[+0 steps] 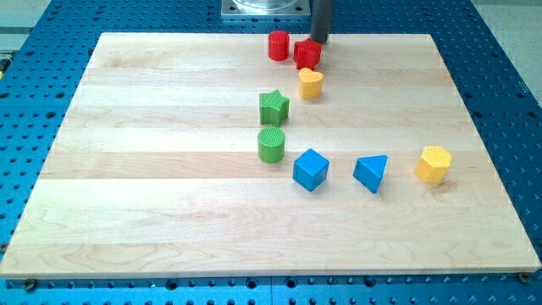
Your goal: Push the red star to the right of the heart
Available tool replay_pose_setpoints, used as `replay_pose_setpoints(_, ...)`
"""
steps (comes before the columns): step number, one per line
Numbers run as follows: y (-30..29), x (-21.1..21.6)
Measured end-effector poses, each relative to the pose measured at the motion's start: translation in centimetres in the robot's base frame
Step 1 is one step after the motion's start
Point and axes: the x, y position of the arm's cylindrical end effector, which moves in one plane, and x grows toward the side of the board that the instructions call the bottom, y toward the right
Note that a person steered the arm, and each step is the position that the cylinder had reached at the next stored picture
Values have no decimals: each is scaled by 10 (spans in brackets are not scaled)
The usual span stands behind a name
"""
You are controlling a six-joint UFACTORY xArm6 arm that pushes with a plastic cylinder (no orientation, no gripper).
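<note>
In the camera view, my tip [319,40] sits at the top edge of the pale wooden board [169,212], just behind the red star block [307,54]; it grips nothing. The yellow heart block [311,84] lies just below the star, a red cylinder block [279,45] just left.

rod [321,19]: top cut off | my tip [318,40]: behind red star [307,55]

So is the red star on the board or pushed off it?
On the board: the red star sits near its top edge, just above the yellow heart, my tip at it.
</note>
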Motion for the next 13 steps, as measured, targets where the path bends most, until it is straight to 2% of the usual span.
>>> replay_pose_setpoints(1, -5, 17)
replay_pose_setpoints(3, -84, 13)
replay_pose_setpoints(4, -101, 19)
replay_pose_setpoints(5, -76, 40)
replay_pose_setpoints(9, 47, 56)
replay_pose_setpoints(11, 60, 74)
replay_pose_setpoints(13, 60, 74)
